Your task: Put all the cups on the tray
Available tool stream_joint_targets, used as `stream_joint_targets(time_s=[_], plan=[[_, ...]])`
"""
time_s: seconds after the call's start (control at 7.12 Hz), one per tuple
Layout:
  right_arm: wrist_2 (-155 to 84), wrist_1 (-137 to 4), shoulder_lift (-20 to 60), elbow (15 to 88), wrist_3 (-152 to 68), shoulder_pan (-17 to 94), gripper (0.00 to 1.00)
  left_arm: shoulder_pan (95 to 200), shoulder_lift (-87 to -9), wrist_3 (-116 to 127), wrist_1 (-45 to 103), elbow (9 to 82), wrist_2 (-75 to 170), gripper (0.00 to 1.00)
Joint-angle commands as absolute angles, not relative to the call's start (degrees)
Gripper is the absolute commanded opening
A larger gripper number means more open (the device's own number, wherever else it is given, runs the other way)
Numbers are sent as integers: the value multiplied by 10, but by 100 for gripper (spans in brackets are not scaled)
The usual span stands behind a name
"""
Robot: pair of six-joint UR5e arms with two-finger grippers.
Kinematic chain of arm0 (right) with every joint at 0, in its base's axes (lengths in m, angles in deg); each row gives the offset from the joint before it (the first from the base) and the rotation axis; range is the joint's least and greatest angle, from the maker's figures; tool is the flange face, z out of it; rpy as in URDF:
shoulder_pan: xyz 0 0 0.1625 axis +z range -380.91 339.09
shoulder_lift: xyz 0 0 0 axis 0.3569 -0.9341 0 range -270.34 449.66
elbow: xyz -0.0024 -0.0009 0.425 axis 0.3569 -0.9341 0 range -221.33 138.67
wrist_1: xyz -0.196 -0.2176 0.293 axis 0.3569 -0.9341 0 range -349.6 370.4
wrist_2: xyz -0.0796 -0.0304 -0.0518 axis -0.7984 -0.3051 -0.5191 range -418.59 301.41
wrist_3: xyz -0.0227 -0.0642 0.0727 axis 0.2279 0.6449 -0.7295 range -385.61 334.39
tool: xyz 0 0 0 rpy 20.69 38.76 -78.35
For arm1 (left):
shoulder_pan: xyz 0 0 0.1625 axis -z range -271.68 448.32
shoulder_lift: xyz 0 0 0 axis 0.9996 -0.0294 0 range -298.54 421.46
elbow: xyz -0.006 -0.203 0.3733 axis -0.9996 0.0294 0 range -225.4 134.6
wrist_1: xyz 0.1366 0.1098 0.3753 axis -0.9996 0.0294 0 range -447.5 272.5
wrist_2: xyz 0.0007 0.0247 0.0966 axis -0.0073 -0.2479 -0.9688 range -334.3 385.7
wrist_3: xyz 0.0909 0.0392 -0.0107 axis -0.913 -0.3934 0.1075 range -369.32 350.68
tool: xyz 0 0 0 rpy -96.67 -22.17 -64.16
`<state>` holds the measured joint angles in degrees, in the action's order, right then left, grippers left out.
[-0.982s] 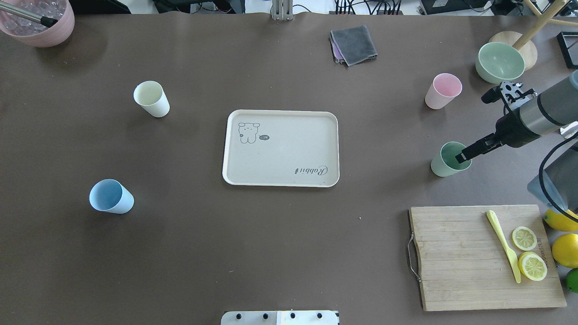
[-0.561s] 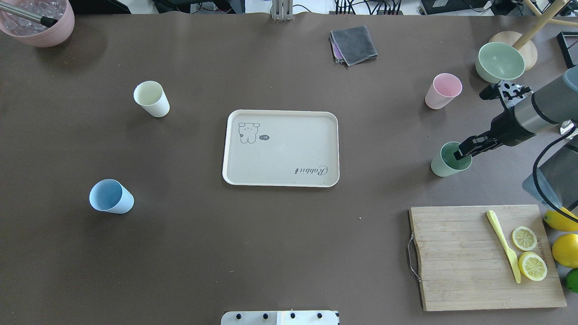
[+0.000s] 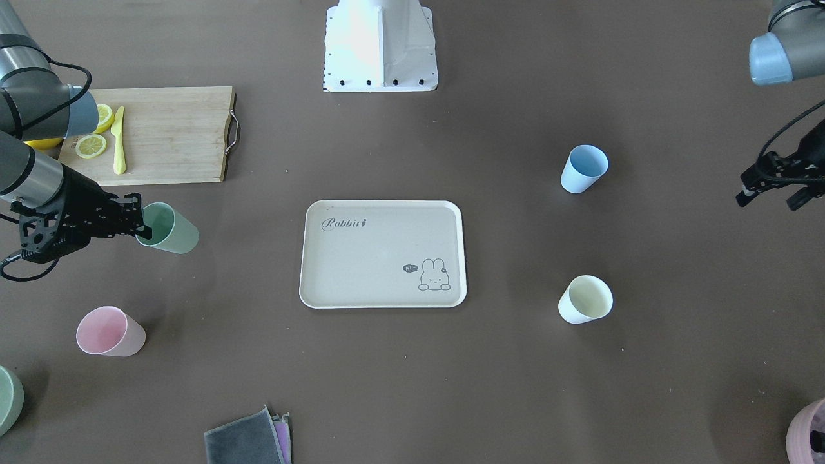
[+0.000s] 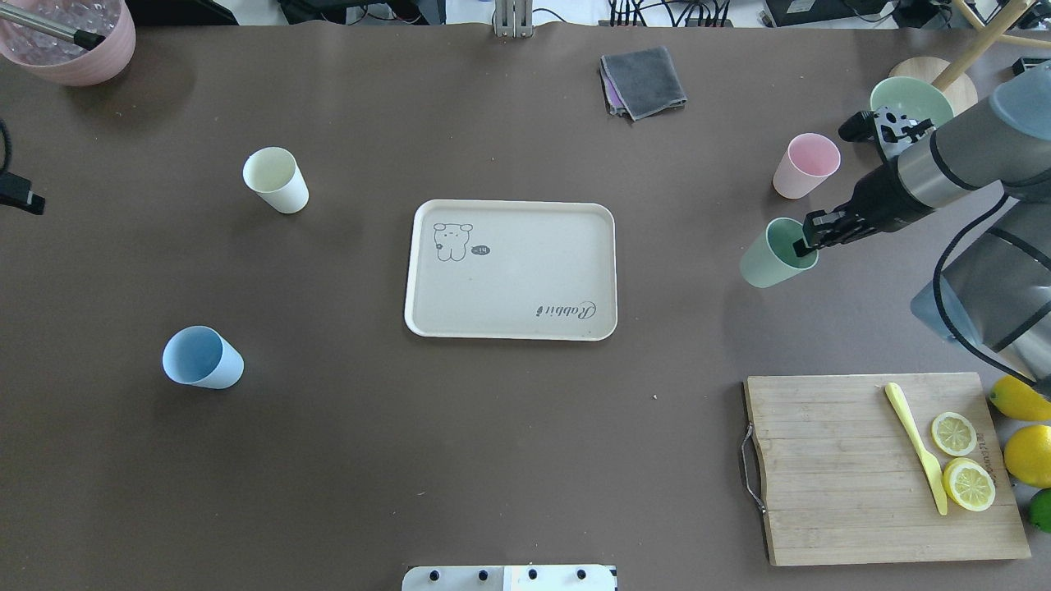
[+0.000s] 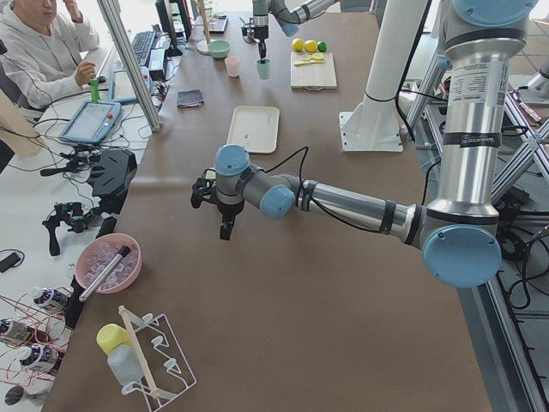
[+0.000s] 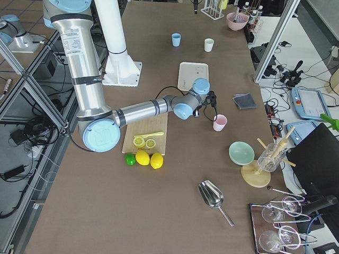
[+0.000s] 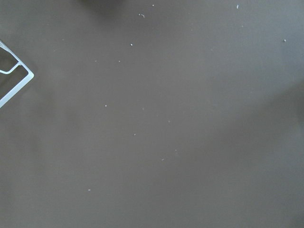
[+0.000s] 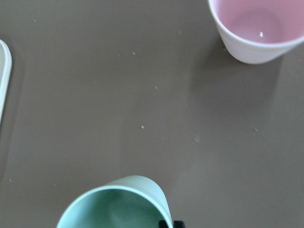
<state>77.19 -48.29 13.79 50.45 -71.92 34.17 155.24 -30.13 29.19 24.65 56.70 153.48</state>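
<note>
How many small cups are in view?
4: mint green cup held by the right end effector, pink cup just beyond it, cream cup and blue cup left of the tray. None on it.

Script "Rabbit" printed on the tray (image 3: 380,258) at one corner; "hi" bubble beside rabbit drawing (image 3: 434,275) at the opposite corner.

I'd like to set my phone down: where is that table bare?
The widest bare stretch lies between the blue cup, the tray and the cutting board. The tray itself holds nothing. It is crowded on the robot's right, where the right tool grips the green cup beside the pink cup and the bowl.
</note>
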Motion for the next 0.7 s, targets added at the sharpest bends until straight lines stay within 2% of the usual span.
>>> stream_joint_targets(time_s=[0.0,0.42,0.56], plan=[[707,-508,226,503,-842,276,0,1429,-304,447,277,612,1461,97],[614,-567,308,500,-918,200,0,1359,-299,485,277,632,1458,97],[598,-568,310,500,-920,187,0,1342,-294,484,277,631,1458,91]])
